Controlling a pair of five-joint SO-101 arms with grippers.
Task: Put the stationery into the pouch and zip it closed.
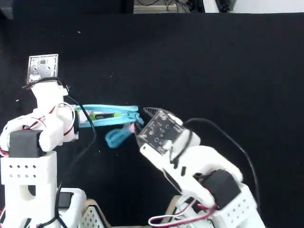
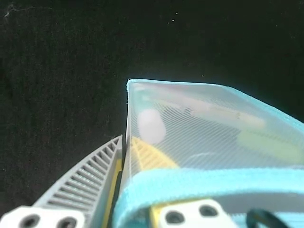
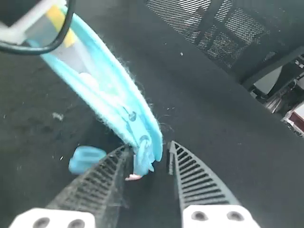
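Left gripper is clamping one end of the pouch; right gripper, fingers parted, is straddling the opposite end.

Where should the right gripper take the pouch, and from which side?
Probably its free end, end-on along its length: the pouch is held edge-up and thin, that end sits inside the open right gripper, and the left gripper clamps the opposite end.
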